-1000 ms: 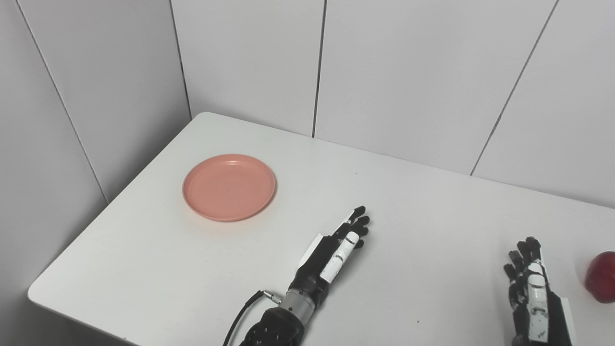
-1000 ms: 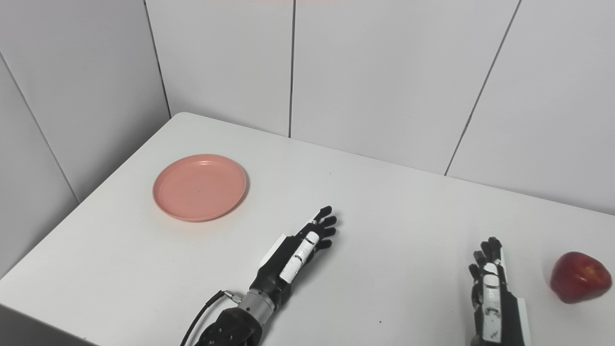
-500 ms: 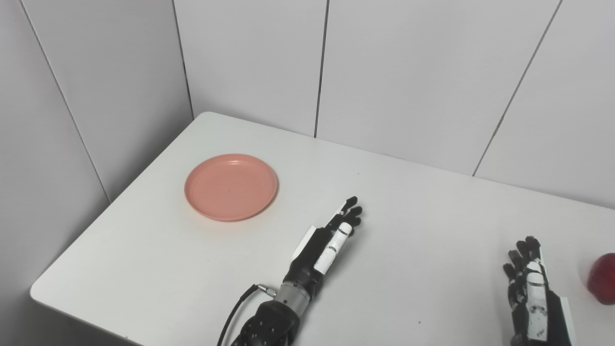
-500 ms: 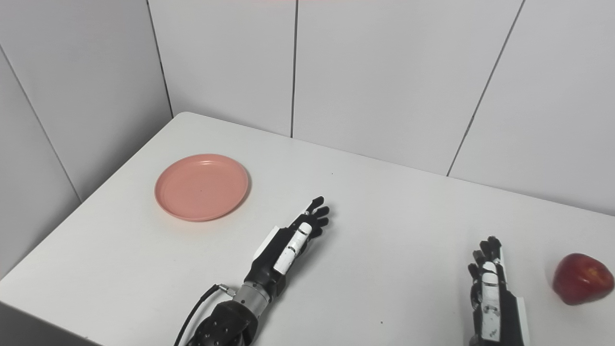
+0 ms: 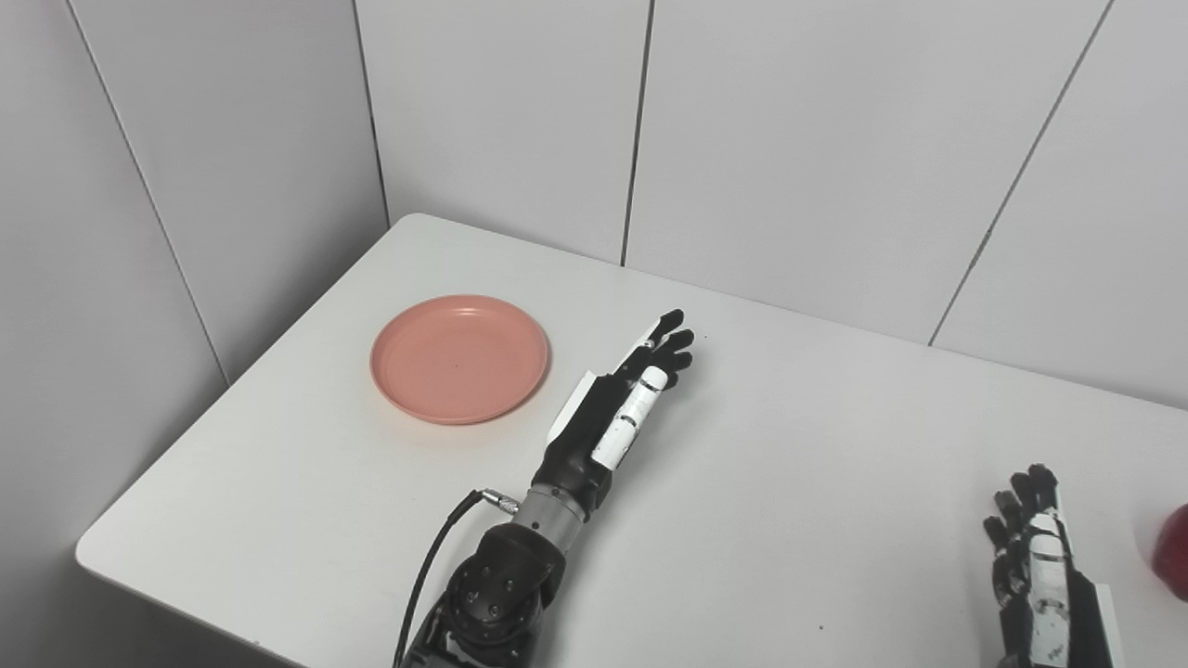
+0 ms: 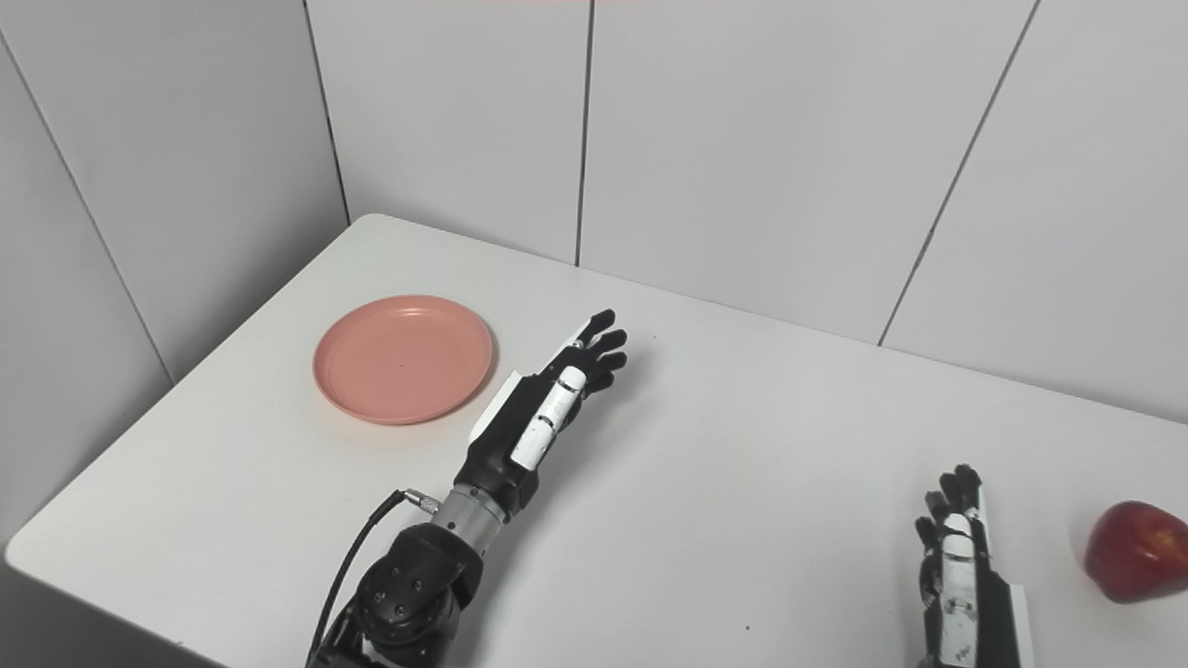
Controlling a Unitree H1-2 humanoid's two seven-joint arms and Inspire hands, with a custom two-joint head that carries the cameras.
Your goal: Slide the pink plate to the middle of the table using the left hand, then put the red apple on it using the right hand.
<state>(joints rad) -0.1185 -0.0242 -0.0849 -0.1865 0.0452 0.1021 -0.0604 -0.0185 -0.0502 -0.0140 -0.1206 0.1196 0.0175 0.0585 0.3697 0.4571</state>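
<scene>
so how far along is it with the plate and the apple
Nothing is done yet. The pink plate sits near the table's left edge, untouched. The left hand is open beside it, not touching. The red apple lies on the table, right hand open nearby. Both steps remain.

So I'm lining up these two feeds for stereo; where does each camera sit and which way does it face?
Left eye view: on the head, looking down at the white table and wall corner; shows the left hand beside the pink plate, the right hand, and the red apple cut off at the right edge.
Right eye view: on the head, slightly rightward, same downward aim; both hands show, apple whole.
Shared: the same scene; everything sits further left in the right eye view.
</scene>
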